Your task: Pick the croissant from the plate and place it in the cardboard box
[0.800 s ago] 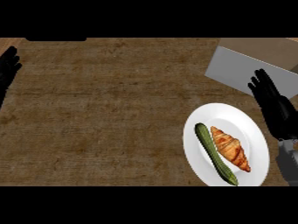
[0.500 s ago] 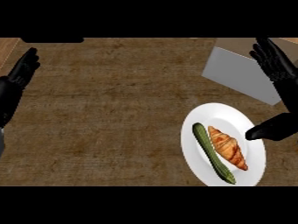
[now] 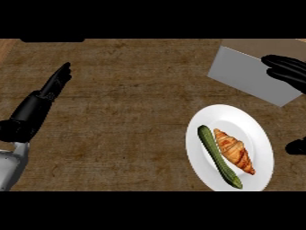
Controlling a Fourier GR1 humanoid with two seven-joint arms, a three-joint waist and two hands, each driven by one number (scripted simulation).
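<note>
Croissant [image 3: 234, 151] sits on the plate [image 3: 258, 123] beside the cucumber [image 3: 217, 156]; our right hand [image 3: 294, 74], fingers spread and empty, should move down and left to it, avoiding the cucumber.

Single head view, steeply down, counter [image 3: 135, 112]

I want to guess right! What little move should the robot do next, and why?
Probably bring the right hand down and left over the croissant. The croissant lies untouched on the plate beside a cucumber, and that open hand hovers by the box, holding nothing.
</note>
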